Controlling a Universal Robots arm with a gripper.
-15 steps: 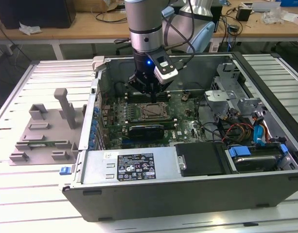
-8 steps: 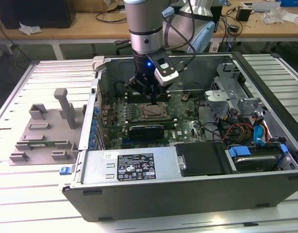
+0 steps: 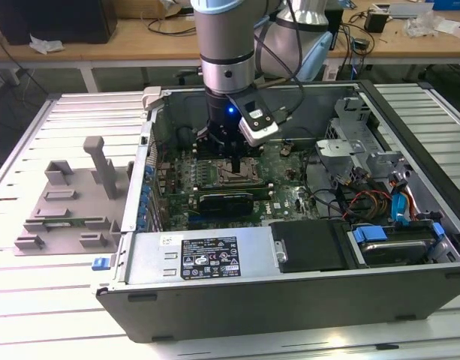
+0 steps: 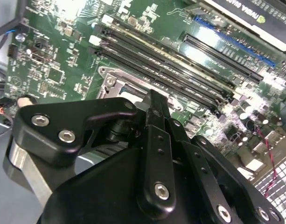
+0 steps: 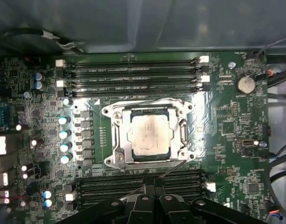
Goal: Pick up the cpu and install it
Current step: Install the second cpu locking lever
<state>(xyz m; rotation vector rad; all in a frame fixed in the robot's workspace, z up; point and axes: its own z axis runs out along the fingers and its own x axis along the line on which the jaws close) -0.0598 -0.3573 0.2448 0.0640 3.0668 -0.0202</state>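
Observation:
The cpu (image 5: 149,136), a small square chip with a dull silver top, lies flat inside the metal-framed socket (image 5: 115,154) on the green motherboard (image 5: 231,135). My gripper (image 5: 154,181) hangs just beside the socket frame, over the nearby memory slots, and its black fingers (image 4: 154,109) are drawn together with nothing between them. In the exterior view the arm reaches straight down into the open computer case (image 3: 290,300), with the gripper (image 3: 237,161) low over the socket (image 3: 233,176).
A grey fixture tray (image 3: 68,202) with upright posts sits on the slatted table at the exterior view's left. Inside the case are a black card (image 3: 226,199), the power supply (image 3: 207,255), drive bays (image 3: 391,244) and loose cables (image 3: 365,199).

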